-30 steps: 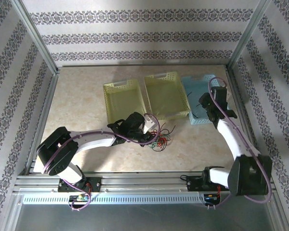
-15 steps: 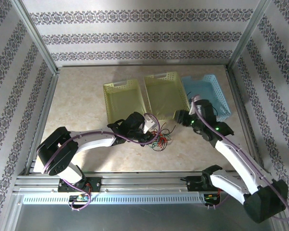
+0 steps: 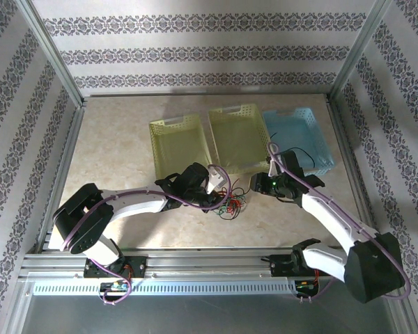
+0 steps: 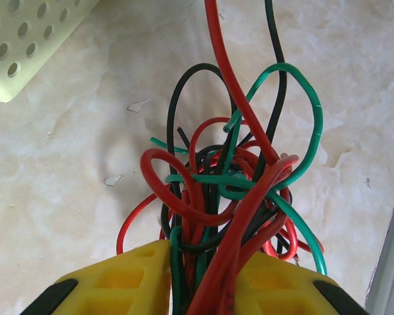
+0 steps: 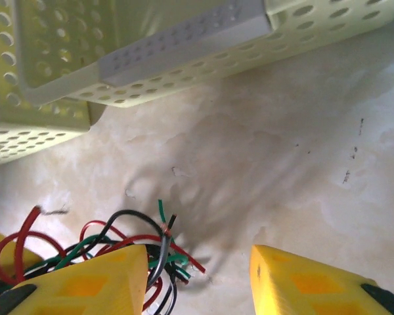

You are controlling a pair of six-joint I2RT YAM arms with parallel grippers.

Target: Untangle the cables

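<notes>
The cables (image 3: 231, 202) are a knot of thin red, green and black wires on the marble tabletop, in front of the middle basket. My left gripper (image 3: 218, 195) is shut on the knot's near side. In the left wrist view, several strands (image 4: 230, 170) are squeezed between its yellow fingers (image 4: 125, 279). My right gripper (image 3: 255, 184) hovers just right of the knot, open. In the right wrist view the loose wire ends (image 5: 159, 231) poke out beside its left finger (image 5: 85, 282). Some show between the two pads.
Three perforated baskets stand in a row behind the knot: two yellow-green ones (image 3: 180, 124) (image 3: 231, 111) and a blue one (image 3: 319, 146) with a thin black wire in it. The yellow-green basket corners (image 5: 184, 46) sit close ahead of the right gripper. Frame rails border the table.
The right arm has swung from over the blue basket leftward and down to the knot, its jaws narrowing a little. The left gripper has kept its hold in place.
</notes>
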